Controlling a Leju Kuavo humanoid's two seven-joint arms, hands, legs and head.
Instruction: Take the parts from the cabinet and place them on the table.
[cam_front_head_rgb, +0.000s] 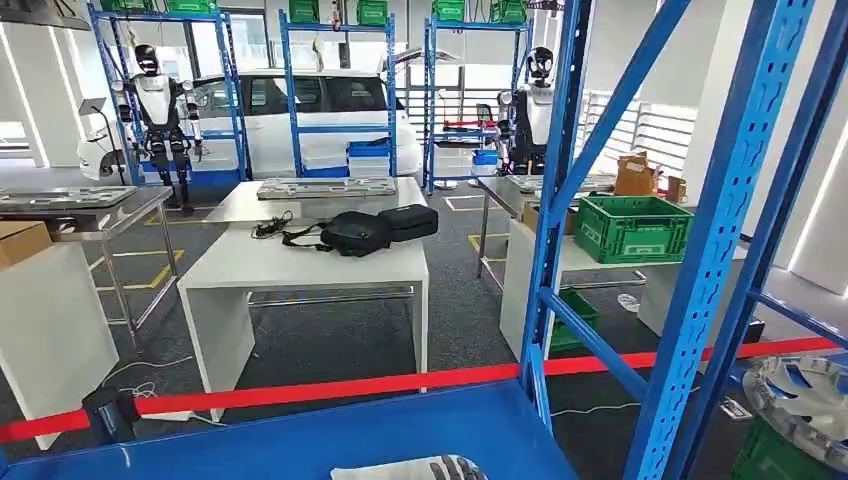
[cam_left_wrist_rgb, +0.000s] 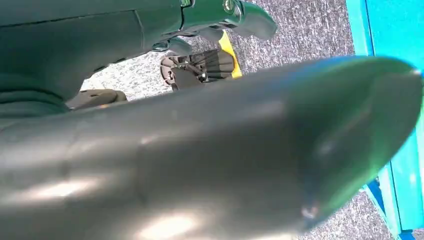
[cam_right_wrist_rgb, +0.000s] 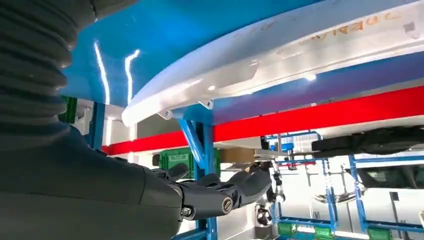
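Right hand (cam_right_wrist_rgb: 220, 192), fingers apart and holding nothing, hovers just beside the long white part (cam_right_wrist_rgb: 280, 65) lying lengthwise on the blue shelf (cam_front_head_rgb: 300, 430).

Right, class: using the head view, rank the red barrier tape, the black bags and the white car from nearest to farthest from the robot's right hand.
1. red barrier tape, just beyond the blue shelf where the right hand is.
2. black bags, on the white table mid-room.
3. white car, at the back of the room.
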